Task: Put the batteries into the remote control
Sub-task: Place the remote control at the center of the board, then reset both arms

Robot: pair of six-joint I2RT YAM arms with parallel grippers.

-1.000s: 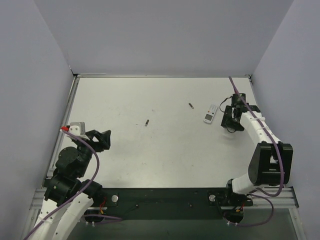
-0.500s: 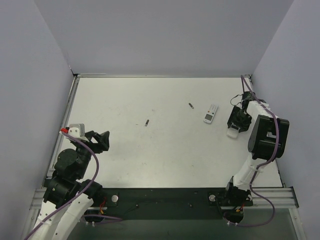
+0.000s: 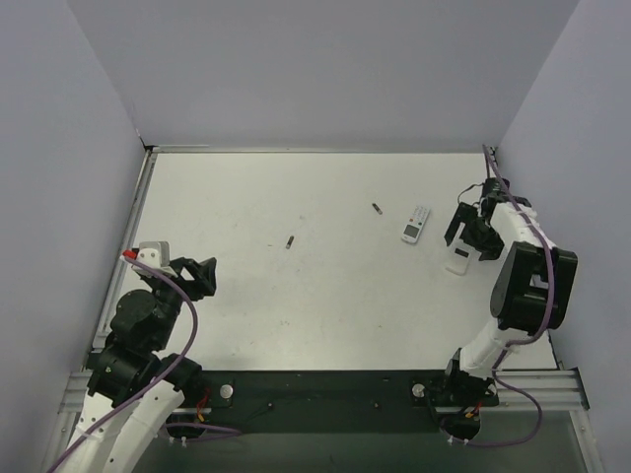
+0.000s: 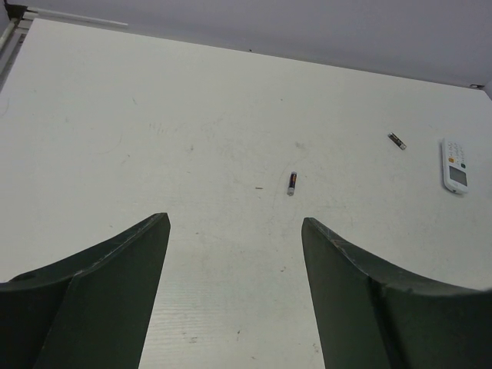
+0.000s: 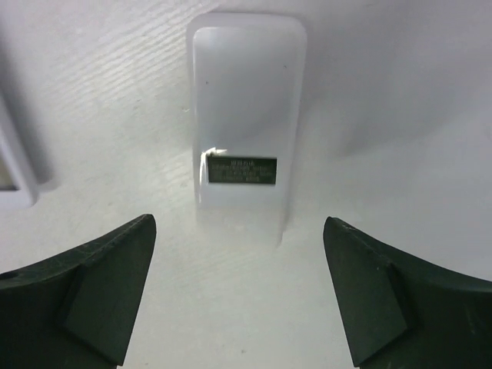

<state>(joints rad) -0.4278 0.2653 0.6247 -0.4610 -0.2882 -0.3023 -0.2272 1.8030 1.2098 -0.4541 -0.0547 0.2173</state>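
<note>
1. Counter (image 3: 296,296): white, walled on three sides, and carrying every item below.
2. Right hand (image 5: 238,254): jaws spread wide and holding nothing. It is poised low at the right edge of the counter, with one finger to each side of item 4 and clear of it.
3. Left hand (image 4: 234,223): wide open and empty, hovering near the left edge, well apart from all items.
4. Remote control (image 5: 244,115): lies flat with its plain white back and dark label uppermost, just ahead of the right hand. Step judged: the remote has been laid back-up for access to the battery bay, and loading has not begun.
5. White-faced remote (image 3: 416,224): lies near item 4 and is not wanted.
6. Dark cylinders, one (image 4: 291,183) mid-counter and another (image 4: 397,140) beside item 5: the batteries.
7. Batteries: both visible on the counter.
   - Next move, as judged: draw the right hand back, leaving the remote lying on the counter.
</note>
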